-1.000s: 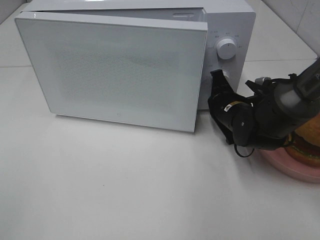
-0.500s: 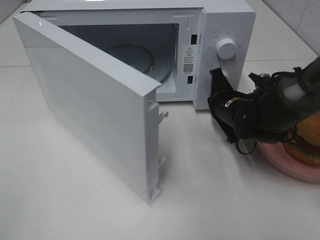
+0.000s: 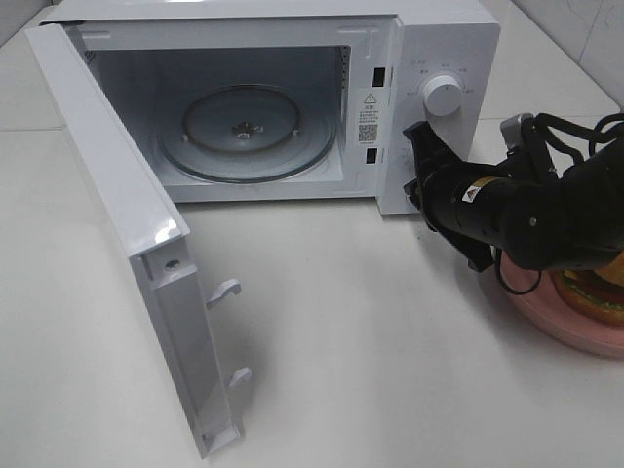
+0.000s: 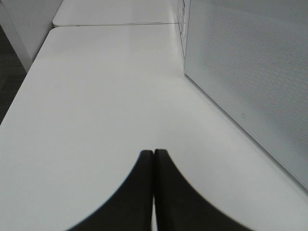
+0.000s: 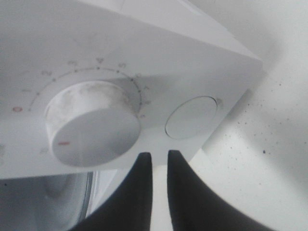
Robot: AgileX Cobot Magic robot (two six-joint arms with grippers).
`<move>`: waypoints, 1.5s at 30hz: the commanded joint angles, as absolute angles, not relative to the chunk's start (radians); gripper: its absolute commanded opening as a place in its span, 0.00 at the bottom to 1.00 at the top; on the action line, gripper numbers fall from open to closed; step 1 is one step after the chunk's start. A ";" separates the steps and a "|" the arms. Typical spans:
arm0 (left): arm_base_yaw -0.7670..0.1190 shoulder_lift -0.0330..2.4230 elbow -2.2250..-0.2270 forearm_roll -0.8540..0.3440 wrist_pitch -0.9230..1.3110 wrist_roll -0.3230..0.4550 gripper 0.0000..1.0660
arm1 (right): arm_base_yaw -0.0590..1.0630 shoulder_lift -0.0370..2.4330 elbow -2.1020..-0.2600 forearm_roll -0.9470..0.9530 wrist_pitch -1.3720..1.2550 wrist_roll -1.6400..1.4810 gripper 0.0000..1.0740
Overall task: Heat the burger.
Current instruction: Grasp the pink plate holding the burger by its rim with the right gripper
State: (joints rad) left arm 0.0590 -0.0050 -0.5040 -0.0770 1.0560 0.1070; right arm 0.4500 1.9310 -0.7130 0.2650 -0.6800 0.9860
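Note:
The burger sits on a pink plate at the far right of the exterior high view, mostly hidden behind my right arm. The white microwave stands at the back with its door swung wide to the left, showing the bare glass turntable. My right gripper points at the control panel just below the knob. In the right wrist view the right gripper has a narrow gap with nothing in it, close under the knob and the round button. My left gripper is shut, well above the table.
The open door juts far toward the front left of the table, its latch hooks sticking out. In the left wrist view the door's outer face stands to one side over the white tabletop.
The microwave door has swung from nearly closed to wide open. My right gripper has drawn back slightly from the panel and its fingers have parted a little.

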 commanded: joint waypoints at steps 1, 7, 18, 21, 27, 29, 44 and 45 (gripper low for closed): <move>0.053 -0.026 -0.502 -0.080 1.041 0.103 0.00 | 0.450 1.897 -0.689 0.225 -0.671 0.928 0.12; 0.053 -0.026 -0.502 -0.080 1.041 0.103 0.00 | 0.450 1.831 -0.641 0.218 -0.670 0.741 0.14; 0.053 -0.026 -0.502 -0.080 1.041 0.103 0.00 | 0.450 1.736 -0.647 0.047 -0.550 0.343 0.24; 0.053 -0.026 -0.502 -0.080 1.041 0.103 0.00 | 0.450 1.721 -0.670 -0.019 -0.444 0.312 0.28; 0.053 -0.026 -0.502 -0.080 1.041 0.103 0.00 | 0.450 1.694 -0.764 -0.136 -0.145 0.309 0.30; 0.053 -0.026 -0.502 -0.080 1.041 0.103 0.00 | 0.450 1.689 -0.807 -0.157 -0.007 0.309 0.30; 0.053 -0.026 -0.502 -0.080 1.041 0.103 0.00 | 0.450 1.688 -1.054 -0.131 0.693 0.171 0.33; 0.053 -0.026 -0.502 -0.080 1.041 0.103 0.00 | 0.450 1.688 -1.063 -0.123 0.720 0.171 0.34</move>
State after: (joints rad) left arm 0.0590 -0.0050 -0.5040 -0.0770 1.0560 0.1070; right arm 0.4500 1.6980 -1.0540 -0.1300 0.6880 0.1900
